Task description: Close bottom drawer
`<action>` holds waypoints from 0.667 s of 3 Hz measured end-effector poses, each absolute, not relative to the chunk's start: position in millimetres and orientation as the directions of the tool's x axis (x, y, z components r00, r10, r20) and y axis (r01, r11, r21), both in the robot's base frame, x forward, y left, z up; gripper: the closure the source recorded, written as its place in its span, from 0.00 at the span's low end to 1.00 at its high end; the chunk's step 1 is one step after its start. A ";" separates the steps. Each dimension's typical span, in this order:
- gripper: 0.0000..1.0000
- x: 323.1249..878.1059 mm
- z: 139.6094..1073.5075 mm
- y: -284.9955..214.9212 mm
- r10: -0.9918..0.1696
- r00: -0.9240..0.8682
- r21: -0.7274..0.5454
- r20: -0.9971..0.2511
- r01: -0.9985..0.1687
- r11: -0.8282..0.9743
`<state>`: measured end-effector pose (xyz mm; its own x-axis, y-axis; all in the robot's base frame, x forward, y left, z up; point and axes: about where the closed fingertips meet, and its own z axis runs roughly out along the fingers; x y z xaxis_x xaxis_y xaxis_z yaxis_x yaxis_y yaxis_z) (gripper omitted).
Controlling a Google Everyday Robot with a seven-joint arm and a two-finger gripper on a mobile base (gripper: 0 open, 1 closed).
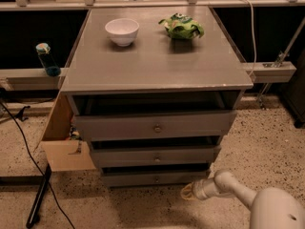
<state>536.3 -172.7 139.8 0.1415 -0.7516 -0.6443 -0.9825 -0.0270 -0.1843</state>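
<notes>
Claw low over the floor, off the front right corner of the cabinet, tip pointing left. It sits just beside the right end of the bottom drawer; contact, can't tell. Claw apart or together: can't tell. Bottom drawer lowest of three, dark gap above its front. Top drawer open under the front edge. On top: bowl near back left corner, green bag near back right. Cardboard box against the left side.

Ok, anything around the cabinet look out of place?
The bottom drawer, middle drawer and top drawer stand ajar, a dark gap above each front. The gripper hangs low by the bottom drawer's right end.
</notes>
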 end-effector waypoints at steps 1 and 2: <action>0.85 529.7 140.1 -174.3 -0.745 0.134 -0.169 -0.653 -0.985 -0.029; 0.63 529.7 140.1 -174.3 -0.745 0.134 -0.169 -0.653 -0.985 -0.029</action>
<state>529.7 -174.3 140.1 0.1339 -0.7452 -0.6533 -0.9852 -0.0286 -0.1693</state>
